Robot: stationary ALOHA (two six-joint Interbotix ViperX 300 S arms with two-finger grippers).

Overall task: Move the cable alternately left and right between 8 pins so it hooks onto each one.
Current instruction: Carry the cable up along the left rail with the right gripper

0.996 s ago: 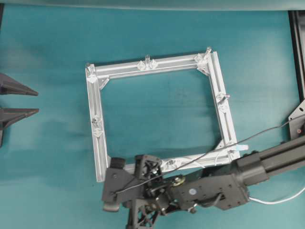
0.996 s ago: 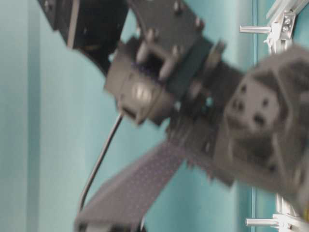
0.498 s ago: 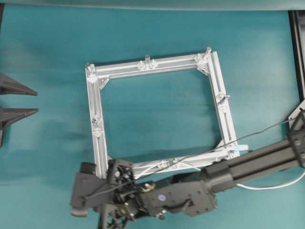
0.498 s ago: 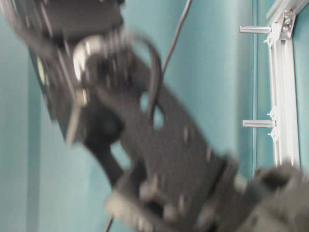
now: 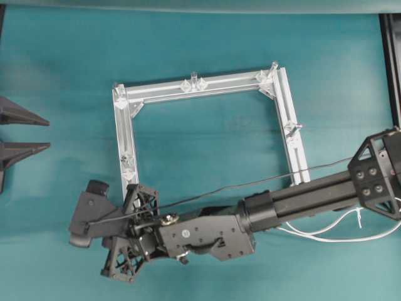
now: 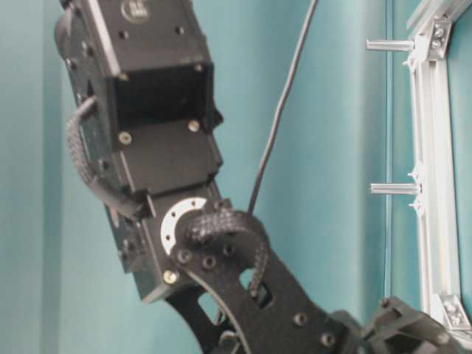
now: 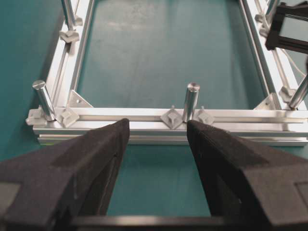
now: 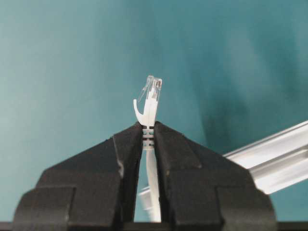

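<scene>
My right gripper [image 8: 149, 127] is shut on the white cable [image 8: 149, 110], whose clear plug end sticks up past the fingertips. From overhead, that gripper [image 5: 86, 218] sits just outside the near left corner of the square frame [image 5: 207, 85], and its arm hides the frame's near bar. Slack cable [image 5: 326, 229] loops on the table under the arm at the right. Pins [image 5: 193, 76] stand around the frame; two [image 7: 191, 100] rise just beyond my left gripper [image 7: 158, 127], which is open with nothing between its fingers. It hovers over the table's left edge [image 5: 25, 133].
A thin dark robot wire [image 5: 250, 185] runs along the right arm above the frame's near side. The table-level view has the right arm's links [image 6: 155, 133] close up, with two pins [image 6: 389, 189] on the frame behind. A black rail [image 5: 391, 63] borders the right edge.
The right arm has swept left along the frame's near bar, carrying the cable end past the near left corner. The white slack at the right has shifted. The left gripper stayed put.
</scene>
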